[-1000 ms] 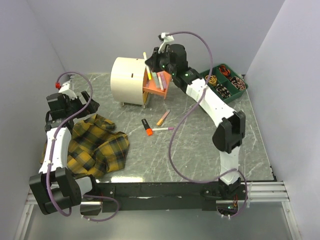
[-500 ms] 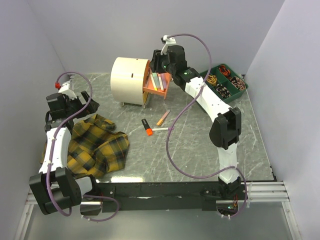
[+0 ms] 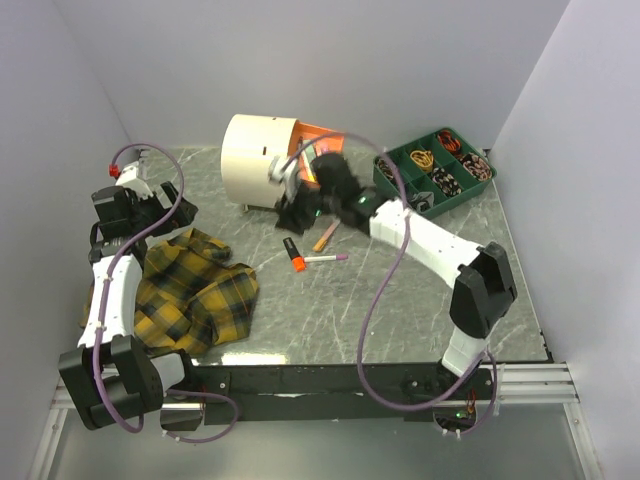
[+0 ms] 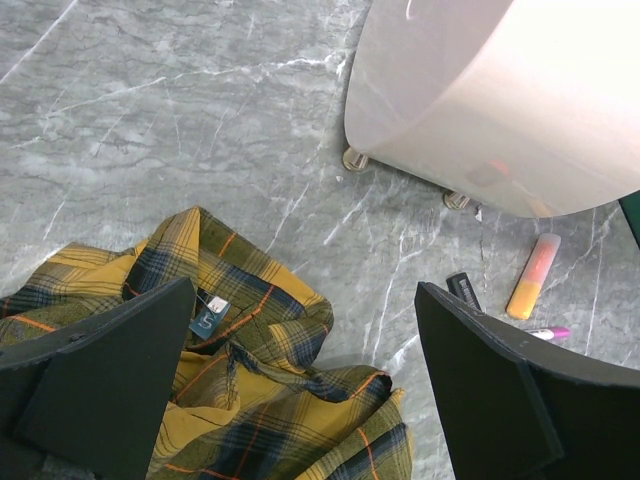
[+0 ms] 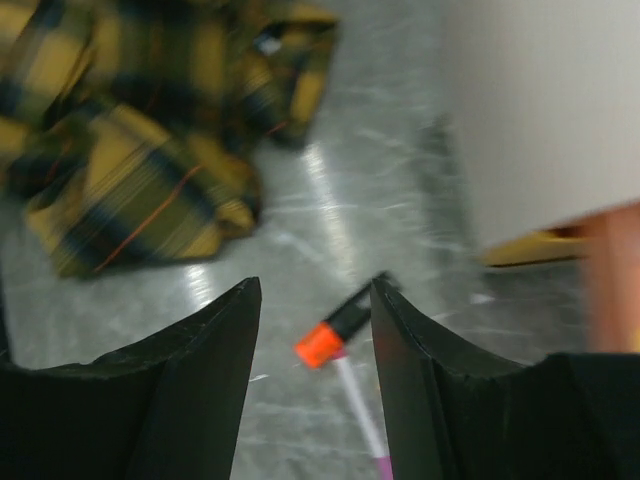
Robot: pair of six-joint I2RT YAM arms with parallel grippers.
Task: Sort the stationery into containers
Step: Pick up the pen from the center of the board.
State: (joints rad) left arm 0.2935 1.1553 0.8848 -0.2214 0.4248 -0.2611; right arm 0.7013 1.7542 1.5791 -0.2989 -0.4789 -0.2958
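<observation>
- R gripper [image 5: 313, 300]: fingers apart, nothing betw. them. In top view it sits mid-frame, just below the cream chest [image 3: 255, 160].
- L gripper [image 4: 305, 300]: fingers wide apart, empty, over plaid cloth [image 3: 195, 290] at left of frame.
- Chest at upper centre; orange drawer [image 3: 318, 133] partly hidden behind R arm [image 3: 430, 235].
- On table [image 3: 400, 300], centre of frame below chest: black marker w/ orange cap [image 3: 293, 254], peach highlighter [image 3: 325, 237], thin pen w/ pink tip [image 3: 325, 258]. Pen lies just beside marker's cap.
- R wrist view blurred; marker shows betw. the fingers, apart from them.
- Green divided tray [image 3: 470, 192] at upper right, small bits in compartments.
</observation>
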